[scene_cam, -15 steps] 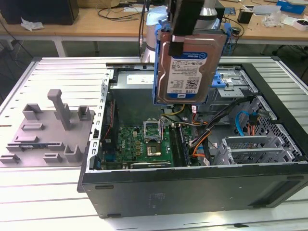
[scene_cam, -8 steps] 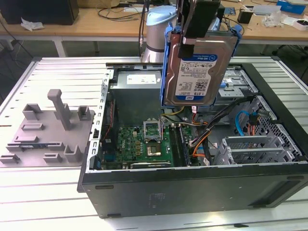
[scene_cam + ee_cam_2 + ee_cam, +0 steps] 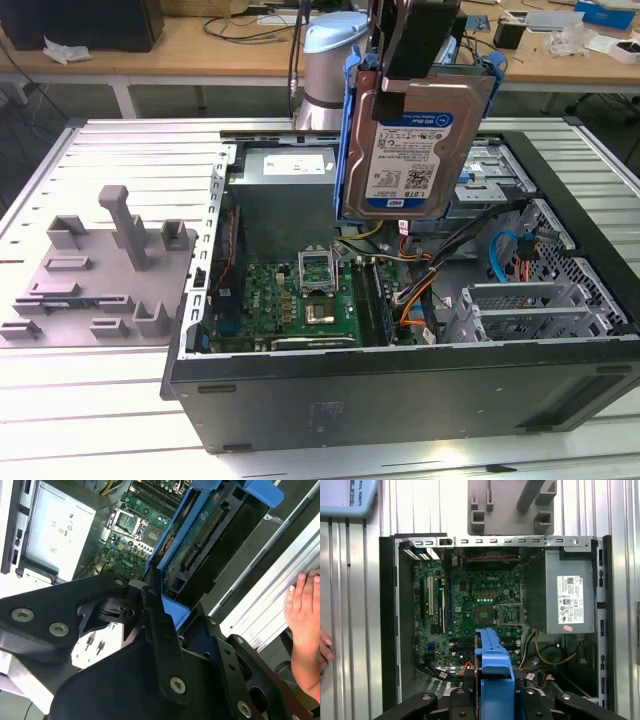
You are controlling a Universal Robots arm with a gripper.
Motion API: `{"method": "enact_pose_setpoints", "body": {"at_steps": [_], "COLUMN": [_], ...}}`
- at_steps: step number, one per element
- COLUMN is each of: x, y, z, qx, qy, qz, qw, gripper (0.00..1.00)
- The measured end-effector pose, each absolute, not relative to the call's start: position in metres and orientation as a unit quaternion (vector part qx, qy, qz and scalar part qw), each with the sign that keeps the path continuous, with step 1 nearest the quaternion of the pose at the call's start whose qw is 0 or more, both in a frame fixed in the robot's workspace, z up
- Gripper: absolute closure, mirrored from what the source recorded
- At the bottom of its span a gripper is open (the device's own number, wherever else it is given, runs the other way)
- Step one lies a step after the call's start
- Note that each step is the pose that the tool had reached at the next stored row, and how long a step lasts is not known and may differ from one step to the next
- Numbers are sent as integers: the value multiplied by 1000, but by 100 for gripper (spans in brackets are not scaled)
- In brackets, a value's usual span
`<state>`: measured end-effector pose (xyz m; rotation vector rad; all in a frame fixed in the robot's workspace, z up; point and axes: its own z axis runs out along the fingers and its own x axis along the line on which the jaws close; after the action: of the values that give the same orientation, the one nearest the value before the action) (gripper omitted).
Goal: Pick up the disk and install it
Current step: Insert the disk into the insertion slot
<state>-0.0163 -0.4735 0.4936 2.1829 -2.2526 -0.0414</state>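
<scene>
Ribbed aluminium tabletop (image 3: 90,420) fills the scene, with wooden workbenches (image 3: 200,50) behind it. An open computer case (image 3: 400,395) lies on its side on the table, showing you its green motherboard (image 3: 300,295) and grey power supply box (image 3: 567,600). On the exterior view's left, just beside the case, sits a grey plastic fixture (image 3: 100,270).

Look at the disk (image 3: 410,150) first. It is a flat silver metal slab with a white-and-blue label (image 3: 405,165) facing the exterior camera, and a blue bracket (image 3: 350,140) frames its sides. It stands nearly upright on its short edge, leaning slightly, in the air above the open interior of the case. In the second wrist view you see its other face (image 3: 200,545), a green circuit board with a row of connector pins. In the first wrist view you see it edge-on (image 3: 494,675), over the near part of the motherboard.

Your gripper (image 3: 395,85) reaches down from above and is clamped on the disk's upper end. One black finger (image 3: 405,60) lies across the labelled face, and in the second wrist view a finger (image 3: 157,625) presses the bracket's side. A pale blue and silver arm joint (image 3: 330,70) stands behind the disk.

A person's hand (image 3: 302,615) rests on the table beside the case.
</scene>
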Motion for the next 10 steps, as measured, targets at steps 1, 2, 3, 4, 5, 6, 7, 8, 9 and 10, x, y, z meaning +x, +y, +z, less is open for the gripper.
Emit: {"method": "enact_pose_setpoints", "body": {"at_steps": [1, 2, 3, 4, 5, 6, 7, 8, 9, 10], "x": [-16, -16, -16, -16, -15, -15, -14, -14, -13, -12], "y": [-474, -474, -474, -474, -474, -475, -475, -476, -476, -477], "z": [494, 494, 494, 494, 494, 494, 494, 494, 494, 494], "qx": [696, 696, 696, 696, 696, 696, 696, 696, 696, 696], "qy": [-718, -718, -718, -718, -718, -718, -718, -718, -718, -718], "qz": [-14, -14, -14, -14, -15, -15, -15, -15, -15, -15], "qw": [2, 1, 1, 1, 1, 0, 0, 0, 0, 0], "gripper": [63, 63, 63, 63, 63, 63, 63, 63, 63, 63]}}
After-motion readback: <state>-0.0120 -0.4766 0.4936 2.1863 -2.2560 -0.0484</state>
